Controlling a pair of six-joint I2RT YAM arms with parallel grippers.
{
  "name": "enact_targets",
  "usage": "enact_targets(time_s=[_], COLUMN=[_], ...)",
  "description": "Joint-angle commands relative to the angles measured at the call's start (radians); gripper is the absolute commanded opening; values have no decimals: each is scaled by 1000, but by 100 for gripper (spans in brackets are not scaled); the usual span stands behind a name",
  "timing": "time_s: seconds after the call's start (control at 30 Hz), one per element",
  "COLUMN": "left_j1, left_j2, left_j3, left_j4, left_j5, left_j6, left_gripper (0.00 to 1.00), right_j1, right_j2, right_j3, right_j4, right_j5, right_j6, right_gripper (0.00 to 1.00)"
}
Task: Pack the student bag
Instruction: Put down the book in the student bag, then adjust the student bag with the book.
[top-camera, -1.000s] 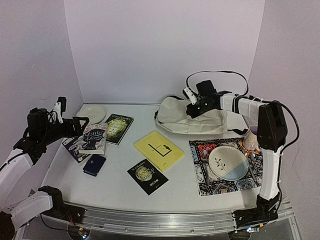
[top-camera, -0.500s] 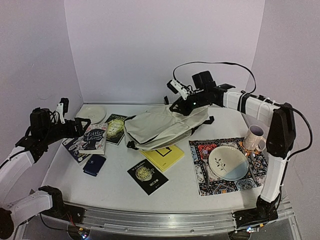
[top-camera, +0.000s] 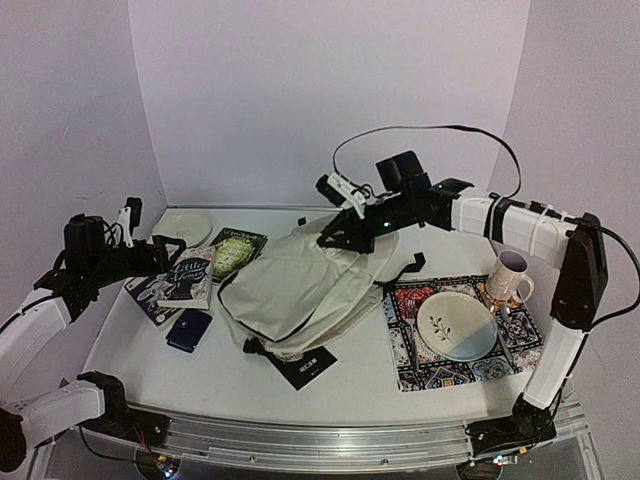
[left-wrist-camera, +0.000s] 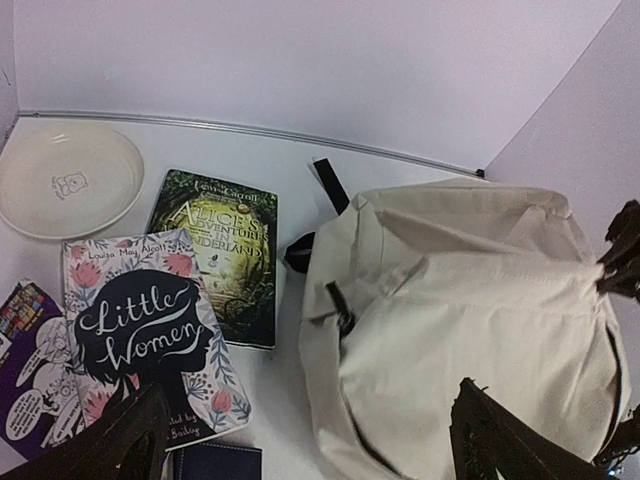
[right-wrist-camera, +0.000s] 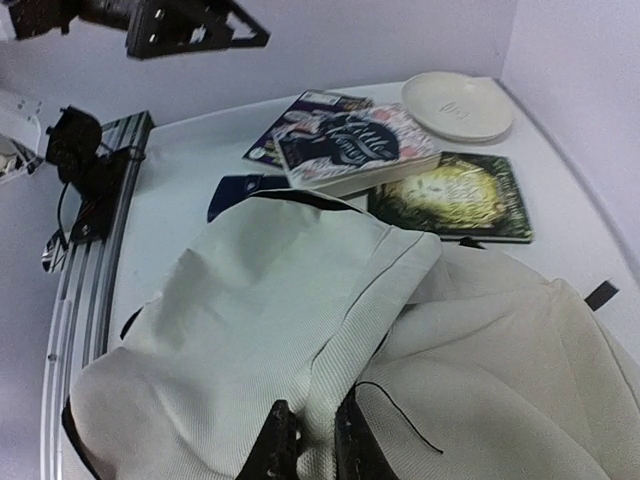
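While the student bag (top-camera: 300, 290) is just soft cream fabric with nothing visibly filling it, I'd judge it light, floppy and quick to sag or fold over itself. Better to hold it by a seam, the zipper edge or a strap than by the flat panel

Top view: the right gripper (top-camera: 338, 232) is clamped on a fold at the bag's upper edge. Most of the bag drapes away from it, down toward the near-left, and rests on the table (top-camera: 230, 385), covering part of a black book (top-camera: 312, 368). The left gripper (top-camera: 165, 245) hovers over the Little Women book (top-camera: 188, 275). The bag is just off its fingertip side, not touching

Left wrist view: fingers (left-wrist-camera: 120, 450) spread wide, nothing between them. The bag lies ahead and right of this gripper, bulged panel up, with a black strap end (left-wrist-camera: 330, 185) poking out at its far side. Little Women sits by the left finger, the Alice book (left-wrist-camera: 220, 250) is beyond it, and a cream plate (left-wrist-camera: 65, 180) is further off left

Right wrist view: fingers (right-wrist-camera: 278, 440) nearly together, with a ridge of fabric pinched between them. The bag spreads ahead of the gripper and to both sides, and the books are well beyond it. Can't tell from here whether the opening is unzipped. My guess at the risk: such a thin pinch slips if the cloth drags on the books
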Motion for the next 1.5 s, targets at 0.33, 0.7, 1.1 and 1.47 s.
enact_targets(time_s=[0.33, 0.7, 1.1, 1.47], left_j1=[-261, -337, -383, -438], left_j2=[160, 337, 511, 566], left_j3=[77, 148, 143, 52], left_j4=[30, -28, -82, -14], left_j5=[-104, -296, -338, -316], left_j6=[-199, -222, -235, -301], left_gripper=[99, 99, 90, 71], right_j1=[78, 75, 75, 75], right_j2=[19, -246, -303, -75], right_j3=[-159, -402, -747, -643], right_j4=[71, 74, 319, 414], right_j5=[161, 648, 685, 624], right_j6=[94, 619, 979, 954], right_gripper=[27, 79, 88, 62])
